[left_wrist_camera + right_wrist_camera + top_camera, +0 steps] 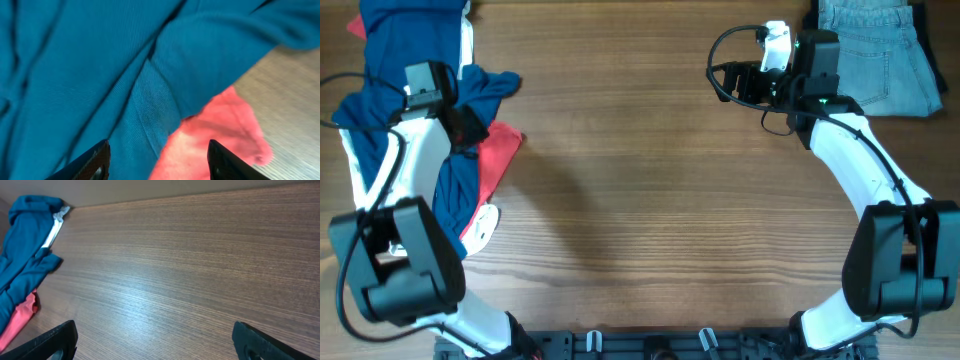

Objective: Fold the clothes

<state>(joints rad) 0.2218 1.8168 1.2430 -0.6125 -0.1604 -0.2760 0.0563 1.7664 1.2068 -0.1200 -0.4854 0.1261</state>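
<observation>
Blue garment [380,105] over red cloth [495,155], seemingly crumpled

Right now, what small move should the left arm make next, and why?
Probably lower the left end effector onto the crumpled blue knit garment and close: its fingers are spread just above the fabric, holding nothing, and the garment lies bunched with a red cloth.

The wooden desk [650,180] carries a crumpled blue garment [390,25] along its left edge, with red cloth [495,155] showing from under it. Folded pale jeans [875,50] lie at the far right corner, well apart from the heap.
</observation>
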